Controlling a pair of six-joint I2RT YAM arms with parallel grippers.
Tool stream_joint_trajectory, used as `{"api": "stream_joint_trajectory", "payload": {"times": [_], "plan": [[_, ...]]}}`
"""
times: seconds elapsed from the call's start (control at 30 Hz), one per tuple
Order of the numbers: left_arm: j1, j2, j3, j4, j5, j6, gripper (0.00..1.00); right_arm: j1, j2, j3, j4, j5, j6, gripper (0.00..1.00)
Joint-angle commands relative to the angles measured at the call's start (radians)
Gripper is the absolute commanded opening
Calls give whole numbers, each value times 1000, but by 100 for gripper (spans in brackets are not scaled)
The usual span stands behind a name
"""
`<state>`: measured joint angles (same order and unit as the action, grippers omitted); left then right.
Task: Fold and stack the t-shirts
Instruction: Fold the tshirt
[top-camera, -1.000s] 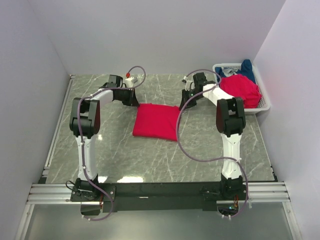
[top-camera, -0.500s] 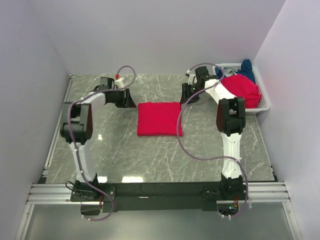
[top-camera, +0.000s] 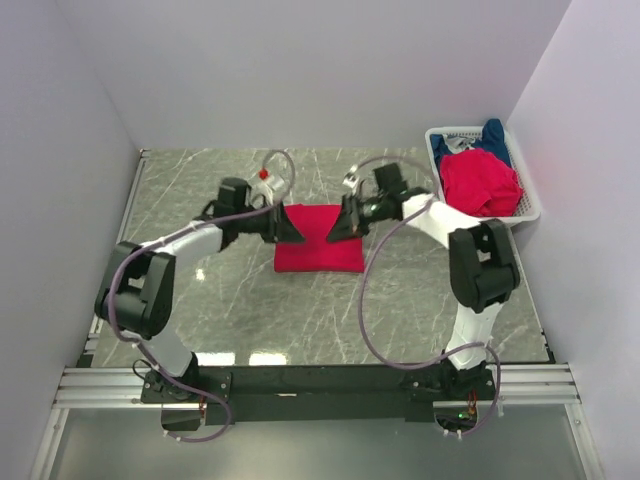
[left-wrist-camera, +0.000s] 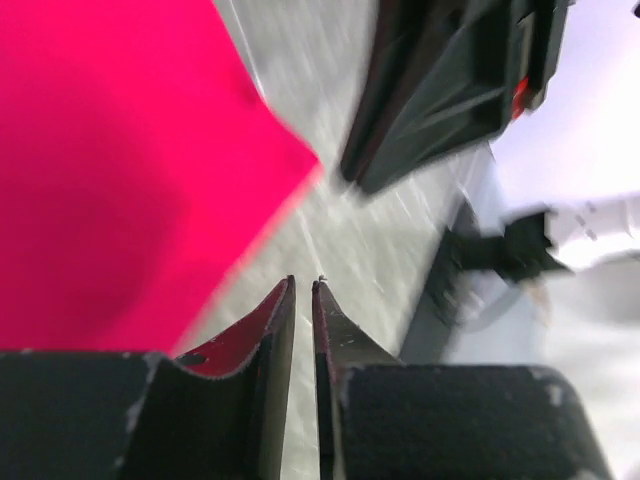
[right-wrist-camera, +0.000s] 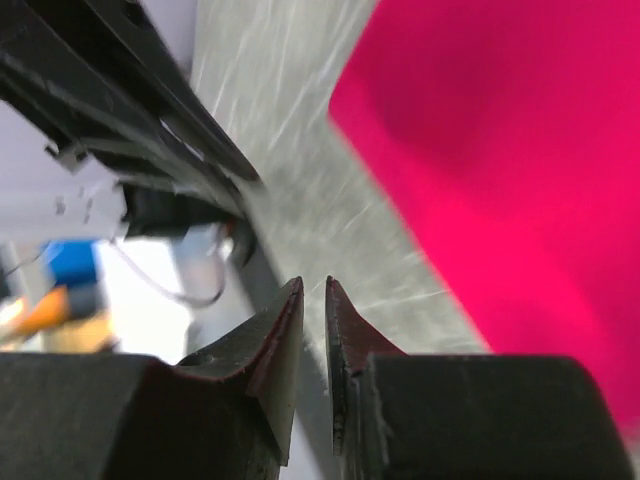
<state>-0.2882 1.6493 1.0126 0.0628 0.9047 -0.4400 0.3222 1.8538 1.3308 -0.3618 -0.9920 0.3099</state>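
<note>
Grey marble table (top-camera: 250, 300) carries one folded red shirt (top-camera: 318, 252) at its middle. The white basket (top-camera: 533, 210) at the far right holds a crumpled red shirt (top-camera: 480, 180) and a blue shirt (top-camera: 493, 133). A second ago both arms stood beyond the folded shirt's far corners; now they have swung in over its middle, facing each other. The left gripper (left-wrist-camera: 303, 285) and right gripper (right-wrist-camera: 313, 285) each show a thin slit between the jaws, gripping nothing. I'd guess they're tidying this fold; the basket's shirts remain to do.
</note>
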Motion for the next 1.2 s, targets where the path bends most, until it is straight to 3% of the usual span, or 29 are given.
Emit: {"api": "stream_joint_trajectory", "payload": {"times": [0.0, 0.2, 0.3, 0.47, 0.67, 0.83, 1.0, 1.17], "plan": [[-52, 43, -54, 149, 66, -147, 18, 73, 50, -70, 130, -105, 112, 22], [-25, 228, -57, 203, 49, -186, 17, 55, 218, -77, 159, -57, 107, 20], [7, 349, -48, 149, 37, -169, 17, 3, 272, -93, 150, -24, 97, 19], [70, 409, -100, 141, 33, -169, 18, -49, 305, -105, 110, 50, 69, 19], [101, 321, -149, 74, 77, -103, 28, -55, 237, -156, 26, 93, -1, 19], [130, 109, -174, -18, 152, 52, 37, -55, 75, -171, -34, -6, -88, 21], [58, 6, -193, 69, 160, -17, 31, 17, -30, -223, 95, -94, 17, 23], [-31, 79, -186, 207, 112, -130, 25, 90, 60, -200, 156, -99, 54, 23]]}}
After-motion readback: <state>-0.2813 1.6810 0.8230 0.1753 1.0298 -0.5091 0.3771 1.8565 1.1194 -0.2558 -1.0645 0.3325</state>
